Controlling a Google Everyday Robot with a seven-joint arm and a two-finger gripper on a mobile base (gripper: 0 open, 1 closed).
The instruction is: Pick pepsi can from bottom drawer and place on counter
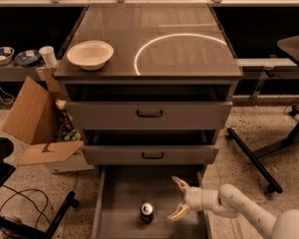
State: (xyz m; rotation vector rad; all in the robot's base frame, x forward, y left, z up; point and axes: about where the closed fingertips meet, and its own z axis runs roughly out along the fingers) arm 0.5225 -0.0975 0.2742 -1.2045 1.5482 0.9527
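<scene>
1. Your claw (173, 198) is hanging low over the right half of the bottom drawer (120, 198). Its fingers are spread wide and gripping nothing, I judge so that the can may pass between them.
2. The pepsi can (147, 212) is standing upright on the drawer's bare floor, about mid-width and toward the front. It is sitting just left of the claw and apart from it, silver top facing up.
3. The arm (241, 210) is reaching in from the lower right, so the claw's opening is facing sideways at the can. That is suggesting a grasp around the can's body.
4. Depth is reading poorly here, so the claw may be sitting higher above the floor than it looks.
5. The two upper drawer fronts (149, 114) are overhanging the drawer's back, so you are likely needing to draw the can outward before raising it.
6. The bench (189, 59) is carrying a white bowl (90, 54) at its left, which is leaving the right side for the can.
</scene>
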